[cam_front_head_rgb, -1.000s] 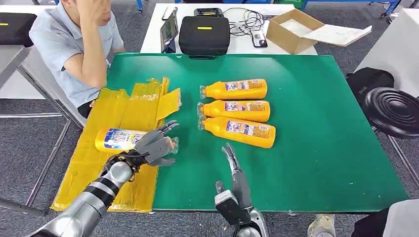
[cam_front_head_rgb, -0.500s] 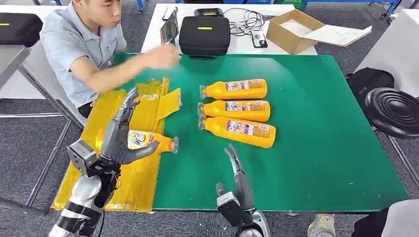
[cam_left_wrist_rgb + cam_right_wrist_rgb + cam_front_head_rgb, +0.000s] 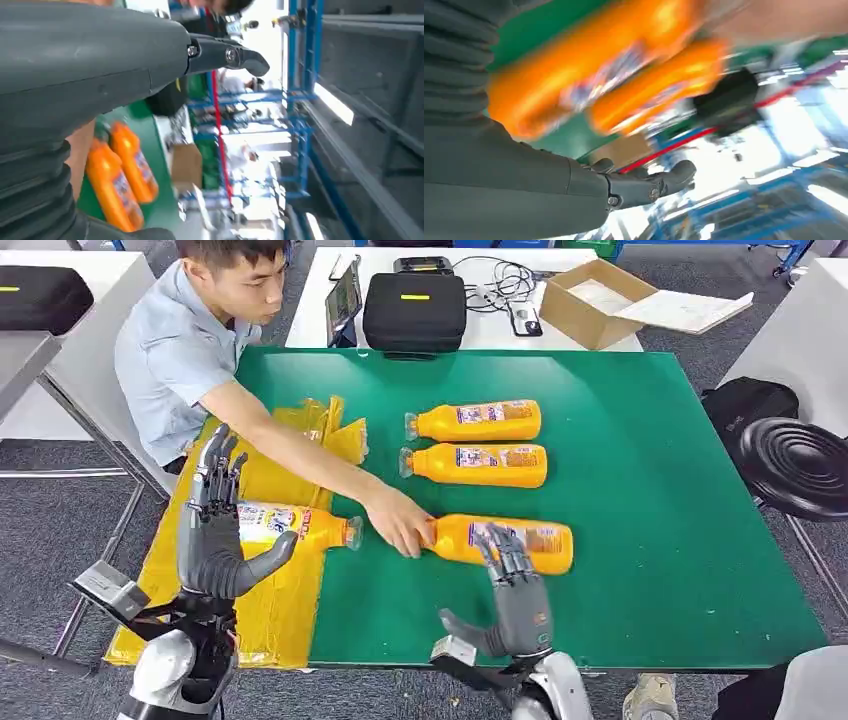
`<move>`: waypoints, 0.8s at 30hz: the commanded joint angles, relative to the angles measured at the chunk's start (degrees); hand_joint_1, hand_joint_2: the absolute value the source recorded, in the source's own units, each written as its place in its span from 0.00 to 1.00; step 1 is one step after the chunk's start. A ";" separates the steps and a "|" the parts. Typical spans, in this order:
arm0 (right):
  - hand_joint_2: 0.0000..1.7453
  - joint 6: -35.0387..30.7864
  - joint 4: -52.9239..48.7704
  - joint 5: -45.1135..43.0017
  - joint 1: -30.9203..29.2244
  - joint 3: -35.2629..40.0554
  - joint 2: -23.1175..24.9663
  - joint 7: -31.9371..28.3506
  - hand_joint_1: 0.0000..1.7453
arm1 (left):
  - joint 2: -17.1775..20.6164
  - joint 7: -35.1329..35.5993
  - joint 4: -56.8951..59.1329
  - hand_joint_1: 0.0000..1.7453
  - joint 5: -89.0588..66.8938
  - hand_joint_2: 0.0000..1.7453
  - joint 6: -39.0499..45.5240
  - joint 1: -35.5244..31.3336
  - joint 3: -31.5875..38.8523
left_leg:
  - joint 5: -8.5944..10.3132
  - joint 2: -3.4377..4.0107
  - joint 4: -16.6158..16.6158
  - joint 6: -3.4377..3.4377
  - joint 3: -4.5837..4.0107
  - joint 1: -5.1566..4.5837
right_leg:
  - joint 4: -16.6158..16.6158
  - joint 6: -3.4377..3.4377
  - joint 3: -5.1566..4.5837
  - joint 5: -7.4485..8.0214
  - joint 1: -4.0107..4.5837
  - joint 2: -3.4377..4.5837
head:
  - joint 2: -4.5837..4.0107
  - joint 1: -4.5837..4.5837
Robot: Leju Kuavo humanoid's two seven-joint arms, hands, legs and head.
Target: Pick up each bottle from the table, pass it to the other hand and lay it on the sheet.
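One orange bottle point(image 3: 295, 527) lies on the yellow sheet point(image 3: 262, 610) at the table's left edge. My left hand point(image 3: 213, 530) is raised just in front of it, fingers spread, holding nothing. Two more orange bottles point(image 3: 478, 422) point(image 3: 480, 465) lie side by side mid-table; the left wrist view shows the pair point(image 3: 122, 175). A third bottle point(image 3: 545, 540) lies nearer me, and a person's hand point(image 3: 398, 522) holds its neck end. My right hand point(image 3: 515, 595) is up with fingers apart just in front of that bottle, which blurs past in the right wrist view point(image 3: 574, 85).
The person point(image 3: 190, 350) sits at the table's far left, arm stretched across the sheet. Behind the green table point(image 3: 650, 540) a white table holds a black case point(image 3: 414, 308) and a cardboard box point(image 3: 600, 302). A black stool point(image 3: 795, 465) stands to the right.
The person's arm reached across and pulled the nearest bottle toward me and to the right. My right hand sank and moved forward to it. My left hand lifted higher off the sheet's bottle.
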 commanded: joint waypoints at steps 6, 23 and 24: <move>1.00 -0.04 9.55 7.61 -4.95 -7.72 -5.29 8.57 0.00 | -1.66 3.28 2.33 0.00 -4.36 1.00 8.74 -0.30 -0.59 | 0.01 -0.01 -0.04 0.03 0.11 0.01 | -0.06 -0.04 0.11 0.02 0.03 -0.08 | 0.00 -0.02; 1.00 10.83 37.58 6.96 -17.79 -11.01 -3.90 11.34 0.00 | -1.19 2.86 5.39 0.00 -10.23 1.00 17.62 -3.40 -5.63 | 0.08 0.00 -0.08 0.09 0.30 -0.01 | -0.15 -0.03 0.28 0.12 0.01 -0.12 | 0.00 0.00; 1.00 10.77 38.50 7.58 -18.43 -10.64 -4.01 11.93 0.00 | -1.14 3.00 5.41 0.00 -10.26 1.00 17.57 -3.44 -5.87 | 0.09 0.01 -0.06 0.09 0.28 0.00 | -0.13 -0.01 0.26 0.12 0.02 -0.10 | 0.00 0.00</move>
